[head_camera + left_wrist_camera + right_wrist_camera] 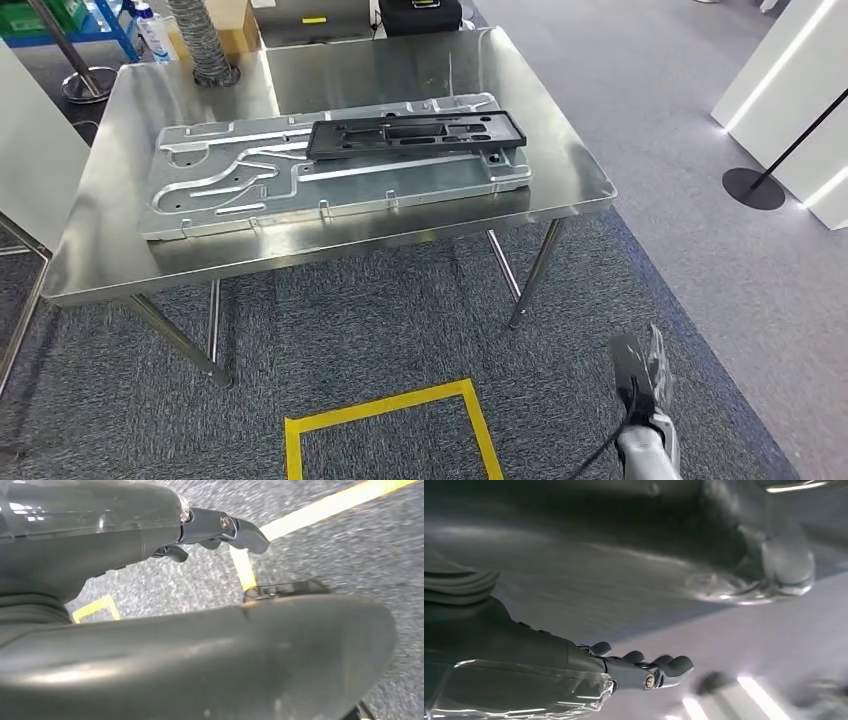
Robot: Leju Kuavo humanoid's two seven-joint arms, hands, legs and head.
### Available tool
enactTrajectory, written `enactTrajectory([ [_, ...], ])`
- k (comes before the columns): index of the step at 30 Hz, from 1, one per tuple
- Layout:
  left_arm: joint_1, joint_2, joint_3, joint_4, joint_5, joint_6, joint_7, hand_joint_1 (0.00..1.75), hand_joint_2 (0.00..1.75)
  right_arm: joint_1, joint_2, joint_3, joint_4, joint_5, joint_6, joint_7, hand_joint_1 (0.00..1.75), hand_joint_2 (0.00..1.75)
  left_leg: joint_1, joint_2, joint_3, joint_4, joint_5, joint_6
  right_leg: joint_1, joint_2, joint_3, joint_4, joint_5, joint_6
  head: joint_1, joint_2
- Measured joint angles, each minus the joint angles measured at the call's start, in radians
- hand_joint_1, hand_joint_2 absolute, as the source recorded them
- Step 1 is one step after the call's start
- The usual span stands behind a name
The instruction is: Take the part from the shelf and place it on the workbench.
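Grey carpet covered the floor, and a steel counter stood on it ahead of the robot. On the counter the black part lay flat, resting on a large silver metal plate with grooves cut in it, toward that plate's right end. A ribbed grey hose stood at the counter's far left edge. Yellow tape marked a square outline on the carpet in front of the counter. The right hand hung low beside the counter's right side, well apart from the part; its fingers were seen loosely curled, slightly apart, with nothing held. The left hand hung above the taped carpet, its fingers likewise bent and holding nothing.
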Motion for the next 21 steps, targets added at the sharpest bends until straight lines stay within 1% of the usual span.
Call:
enactTrajectory([
  [1, 0.0, 0.001, 0.001, 0.0, -0.004, -0.001, 0.0, 0.0, 0.0, 0.026, 0.009, -0.042, 0.015, -0.015, 0.024, -0.004, 0.0, 0.0, -0.001, 0.003, -0.015, 0.0, 0.012, 0.004, 0.001, -0.007, -0.017, 0.064, -0.061, 0.003, 0.0, 0.0],
  [2, 0.0, 0.001, 0.001, 0.0, -0.01, -0.003, 0.0, 0.0, 0.0, 0.051, 0.018, -0.086, 0.041, -0.03, 0.054, 0.002, 0.0, 0.0, -0.002, 0.005, -0.03, 0.001, 0.024, 0.007, 0.002, -0.011, -0.029, 0.135, -0.106, 0.005, 0.0, 0.0],
  [3, 0.0, 0.001, 0.001, 0.0, -0.016, -0.005, 0.001, 0.0, 0.0, 0.075, 0.026, -0.127, 0.073, -0.042, 0.084, 0.02, 0.0, 0.0, -0.003, 0.004, -0.046, 0.002, 0.036, 0.007, 0.002, -0.014, -0.033, 0.193, -0.121, 0.007, 0.0, 0.0],
  [4, 0.0, 0.001, 0.001, 0.0, -0.022, -0.007, 0.003, 0.0, 0.0, 0.1, 0.034, -0.162, 0.107, -0.048, 0.112, 0.051, 0.0, 0.0, -0.003, 0.001, -0.063, 0.004, 0.048, 0.005, 0.002, -0.015, -0.025, 0.228, -0.108, 0.007, 0.0, 0.0],
  [5, -0.001, 0.001, 0.001, 0.0, -0.03, -0.01, 0.006, 0.0, 0.0, 0.123, 0.044, -0.19, 0.138, -0.048, 0.132, 0.091, 0.0, 0.0, -0.002, -0.002, -0.081, 0.006, 0.06, 0.002, 0.001, -0.016, -0.003, 0.231, -0.08, 0.008, 0.0, 0.0],
  [6, -0.001, 0.001, 0.0, 0.0, -0.036, -0.012, 0.01, 0.0, 0.0, 0.143, 0.055, -0.207, 0.164, -0.045, 0.145, 0.133, 0.0, 0.0, -0.001, -0.005, -0.1, 0.011, 0.071, -0.003, 0.0, -0.017, 0.038, 0.198, -0.054, 0.008, 0.0, 0.0],
  [7, -0.002, 0.001, -0.001, 0.0, -0.042, -0.015, 0.012, 0.0, 0.0, 0.159, 0.069, -0.22, 0.188, -0.042, 0.156, 0.174, 0.0, 0.0, -0.002, -0.007, -0.118, 0.018, 0.081, -0.009, -0.001, -0.016, 0.1, 0.131, -0.046, 0.007, 0.0, 0.0],
  [8, -0.003, 0.0, -0.002, 0.0, -0.048, -0.016, 0.014, 0.0, 0.0, 0.169, 0.083, -0.229, 0.207, -0.04, 0.165, 0.211, 0.0, 0.0, -0.003, -0.007, -0.133, 0.026, 0.088, -0.014, -0.001, -0.013, 0.165, 0.048, -0.059, 0.005, 0.0, 0.0],
  [9, -0.006, 0.0, -0.004, 0.0, -0.054, -0.018, 0.016, 0.0, 0.0, 0.176, 0.098, -0.237, 0.227, -0.039, 0.174, 0.251, 0.0, 0.0, -0.004, -0.007, -0.144, 0.033, 0.096, -0.021, 0.0, -0.012, 0.216, -0.021, -0.08, -0.001, 0.0, 0.0],
  [10, -0.009, 0.0, -0.006, 0.0, -0.061, -0.019, 0.018, 0.0, 0.0, 0.181, 0.113, -0.244, 0.246, -0.037, 0.186, 0.295, 0.0, 0.0, -0.006, -0.007, -0.151, 0.038, 0.105, -0.027, 0.001, -0.012, 0.248, -0.068, -0.099, -0.008, 0.0, 0.0],
  [11, -0.013, 0.0, -0.008, 0.0, -0.068, -0.02, 0.02, 0.0, 0.0, 0.185, 0.125, -0.248, 0.265, -0.033, 0.2, 0.343, 0.0, 0.0, -0.006, -0.009, -0.155, 0.039, 0.114, -0.033, 0.003, -0.014, 0.254, -0.088, -0.106, -0.018, 0.0, 0.0],
  [12, -0.015, 0.001, -0.009, 0.0, -0.073, -0.021, 0.023, 0.0, 0.0, 0.189, 0.133, -0.251, 0.282, -0.028, 0.213, 0.383, 0.0, 0.0, -0.007, -0.011, -0.157, 0.038, 0.122, -0.038, 0.004, -0.019, 0.249, -0.087, -0.103, -0.026, 0.0, 0.0],
  [14, -0.017, 0.001, -0.011, 0.0, -0.078, -0.021, 0.025, 0.0, 0.0, 0.195, 0.14, -0.251, 0.299, -0.021, 0.225, 0.422, 0.0, 0.0, -0.007, -0.014, -0.16, 0.037, 0.13, -0.043, 0.002, -0.024, 0.243, -0.086, -0.097, -0.034, 0.0, 0.0],
  [15, -0.017, 0.001, -0.011, 0.0, -0.078, -0.021, 0.025, 0.0, 0.0, 0.195, 0.14, -0.251, 0.299, -0.02, 0.225, 0.424, 0.0, 0.0, -0.007, -0.015, -0.161, 0.037, 0.13, -0.044, 0.002, -0.025, 0.243, -0.087, -0.096, -0.035, 0.0, 0.0],
  [16, -0.018, 0.001, -0.012, 0.0, -0.079, -0.021, 0.025, 0.0, 0.0, 0.196, 0.142, -0.251, 0.304, -0.017, 0.227, 0.429, 0.0, 0.0, -0.006, -0.015, -0.163, 0.041, 0.123, -0.045, 0.001, -0.028, 0.24, -0.087, -0.093, -0.038, 0.0, 0.0],
  [17, -0.022, 0.001, -0.013, 0.0, -0.081, -0.022, 0.027, 0.0, 0.0, 0.196, 0.145, -0.247, 0.315, 0.002, 0.24, 0.443, 0.0, 0.0, -0.004, -0.015, -0.174, 0.075, 0.079, -0.049, 0.002, -0.033, 0.231, -0.087, -0.084, -0.045, 0.0, 0.0],
  [18, -0.026, 0.001, -0.016, 0.0, -0.085, -0.023, 0.03, 0.0, 0.0, 0.196, 0.148, -0.232, 0.332, 0.043, 0.258, 0.461, 0.0, 0.0, -0.002, -0.015, -0.19, 0.148, 0.02, -0.054, 0.004, -0.04, 0.212, -0.086, -0.067, -0.053, 0.0, 0.0],
  [19, -0.031, 0.001, -0.02, 0.0, -0.088, -0.023, 0.033, 0.0, 0.0, 0.196, 0.149, -0.211, 0.35, 0.09, 0.276, 0.477, 0.0, 0.0, 0.0, -0.015, -0.203, 0.226, -0.033, -0.058, 0.007, -0.048, 0.189, -0.086, -0.047, -0.06, 0.0, 0.0],
  [20, -0.034, 0.001, -0.023, 0.0, -0.091, -0.023, 0.037, 0.0, 0.0, 0.194, 0.148, -0.184, 0.366, 0.14, 0.293, 0.486, 0.0, 0.0, 0.001, -0.015, -0.207, 0.295, -0.068, -0.06, 0.011, -0.054, 0.164, -0.085, -0.027, -0.065, 0.0, 0.0],
  [21, -0.036, 0.001, -0.025, 0.0, -0.093, -0.023, 0.039, 0.0, 0.0, 0.191, 0.145, -0.156, 0.377, 0.179, 0.298, 0.484, 0.0, 0.0, 0.0, -0.015, -0.189, 0.32, -0.056, -0.058, 0.015, -0.058, 0.14, -0.084, -0.009, -0.066, 0.0, 0.0],
])
